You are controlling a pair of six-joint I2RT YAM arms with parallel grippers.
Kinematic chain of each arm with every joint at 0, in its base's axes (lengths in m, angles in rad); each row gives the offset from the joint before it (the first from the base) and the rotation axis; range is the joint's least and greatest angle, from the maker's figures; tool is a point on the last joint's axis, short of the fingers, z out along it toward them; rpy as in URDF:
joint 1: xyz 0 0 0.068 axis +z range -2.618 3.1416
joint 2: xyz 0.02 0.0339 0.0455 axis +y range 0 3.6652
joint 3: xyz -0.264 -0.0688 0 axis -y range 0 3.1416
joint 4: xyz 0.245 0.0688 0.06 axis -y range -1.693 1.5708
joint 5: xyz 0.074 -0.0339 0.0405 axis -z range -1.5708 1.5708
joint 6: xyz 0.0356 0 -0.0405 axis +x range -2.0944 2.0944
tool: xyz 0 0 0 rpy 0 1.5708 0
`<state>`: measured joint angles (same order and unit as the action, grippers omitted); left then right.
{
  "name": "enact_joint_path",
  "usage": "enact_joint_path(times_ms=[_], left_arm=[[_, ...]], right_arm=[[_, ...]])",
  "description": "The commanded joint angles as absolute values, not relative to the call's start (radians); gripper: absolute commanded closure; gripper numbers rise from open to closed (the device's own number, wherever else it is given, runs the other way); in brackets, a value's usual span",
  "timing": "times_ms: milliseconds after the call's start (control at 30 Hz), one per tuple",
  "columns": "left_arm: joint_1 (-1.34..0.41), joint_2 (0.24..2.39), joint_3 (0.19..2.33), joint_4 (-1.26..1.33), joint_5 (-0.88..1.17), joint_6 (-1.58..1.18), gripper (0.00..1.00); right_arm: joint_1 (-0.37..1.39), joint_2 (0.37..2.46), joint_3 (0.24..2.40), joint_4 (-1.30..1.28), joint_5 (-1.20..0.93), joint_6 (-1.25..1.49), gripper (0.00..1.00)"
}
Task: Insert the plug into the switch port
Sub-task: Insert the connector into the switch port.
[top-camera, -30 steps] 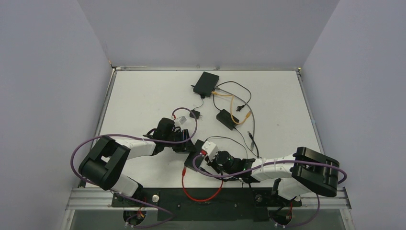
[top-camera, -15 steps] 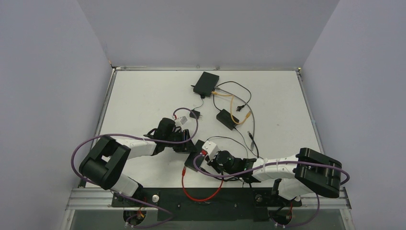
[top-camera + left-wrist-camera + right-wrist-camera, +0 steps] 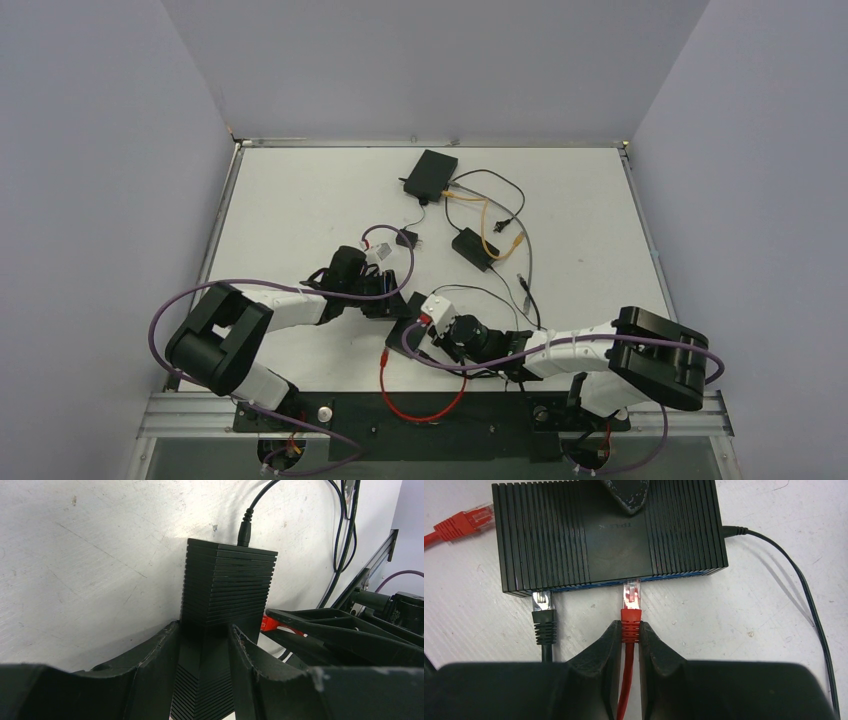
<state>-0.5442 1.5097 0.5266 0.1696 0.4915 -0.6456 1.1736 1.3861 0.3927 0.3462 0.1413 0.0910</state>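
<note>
The left end effector (image 3: 204,628) is clamped on the switch (image 3: 574,535), bracing it on the tabletop (image 3: 749,610). The right end effector (image 3: 630,626) pinches the red plug (image 3: 631,600), whose clear tip is at the port mouth, 12 o'clock of the grip (depth unclear). The final push home looks undone.

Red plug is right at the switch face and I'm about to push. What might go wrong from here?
1. The right gripper pinches the red plug back on its boot, so the clear tip could tilt or slip instead of seating.
2. Only the left gripper braces the switch; a push may slide or pivot it on the table.
3. The black plug sits close beside and might get nudged.
</note>
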Motion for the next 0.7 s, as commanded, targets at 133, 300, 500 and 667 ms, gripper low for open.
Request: enact_joint_path(times_ms=[133,300,500,667], left_arm=[[-0.57,1.492,0.516,0.16,0.579,-0.636,0.63],[-0.587,1.491,0.507,0.151,0.582,-0.63,0.63],[-0.619,1.482,0.501,0.138,0.555,-0.631,0.64],[-0.636,1.46,0.484,0.138,0.542,-0.64,0.64]], right_arm=[[1.185,1.428,0.439,0.504,0.135,0.102,1.0],[1.184,1.427,0.441,0.531,0.137,0.091,1.0],[1.183,1.424,0.441,0.577,0.125,0.091,1.0],[1.183,1.434,0.449,0.601,0.121,0.092,1.0]])
